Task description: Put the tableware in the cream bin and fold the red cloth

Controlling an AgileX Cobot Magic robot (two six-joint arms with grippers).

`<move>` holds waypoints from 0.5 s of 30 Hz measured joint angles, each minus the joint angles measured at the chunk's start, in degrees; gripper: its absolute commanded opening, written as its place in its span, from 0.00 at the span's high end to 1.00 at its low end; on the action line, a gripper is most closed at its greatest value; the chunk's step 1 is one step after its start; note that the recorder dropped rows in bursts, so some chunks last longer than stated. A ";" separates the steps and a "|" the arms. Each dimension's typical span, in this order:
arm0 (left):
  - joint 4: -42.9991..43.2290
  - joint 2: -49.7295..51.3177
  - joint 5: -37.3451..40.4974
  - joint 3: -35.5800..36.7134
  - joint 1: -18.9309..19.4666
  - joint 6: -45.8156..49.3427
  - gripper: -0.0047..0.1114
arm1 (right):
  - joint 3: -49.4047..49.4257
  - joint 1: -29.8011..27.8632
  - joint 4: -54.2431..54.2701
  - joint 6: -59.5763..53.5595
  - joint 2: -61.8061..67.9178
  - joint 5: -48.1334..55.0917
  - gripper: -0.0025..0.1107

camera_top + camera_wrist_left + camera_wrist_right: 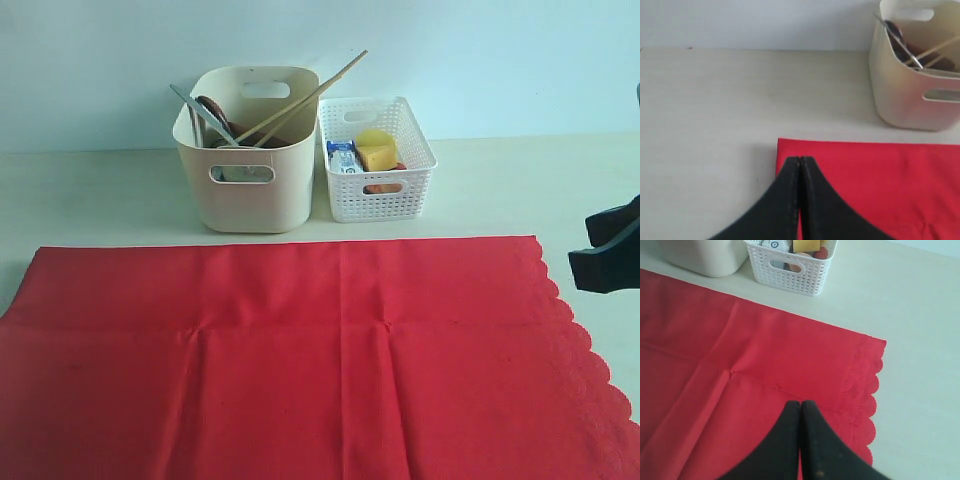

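The tableware (300, 99) sits in the bin (247, 190), well beyond both shut, empty pairs of jaws, so only folding is left: the cloth (300, 350) lies flat and unfolded on the tabletop (100, 200) far below them.

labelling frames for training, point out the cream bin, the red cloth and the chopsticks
cream bin (246, 205), exterior view, front wall below the handle
red cloth (300, 350), exterior view, middle of the fabric
chopsticks (335, 74), exterior view, shaft above the bin rim
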 measured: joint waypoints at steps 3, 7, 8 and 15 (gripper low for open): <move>0.00 2.98 1.42 0.00 0.00 0.40 0.96 | 0.00 0.00 0.07 0.04 0.53 -0.14 0.98; 0.00 6.56 2.71 0.03 0.00 1.03 0.93 | 0.00 0.00 0.07 0.14 0.72 -0.28 0.98; 0.00 7.33 2.71 0.03 0.00 1.15 0.91 | 0.00 0.00 0.25 0.14 0.72 -0.39 0.98; -0.30 13.65 9.34 -1.21 0.00 2.00 0.62 | 0.00 0.00 1.34 0.14 0.72 -1.10 0.98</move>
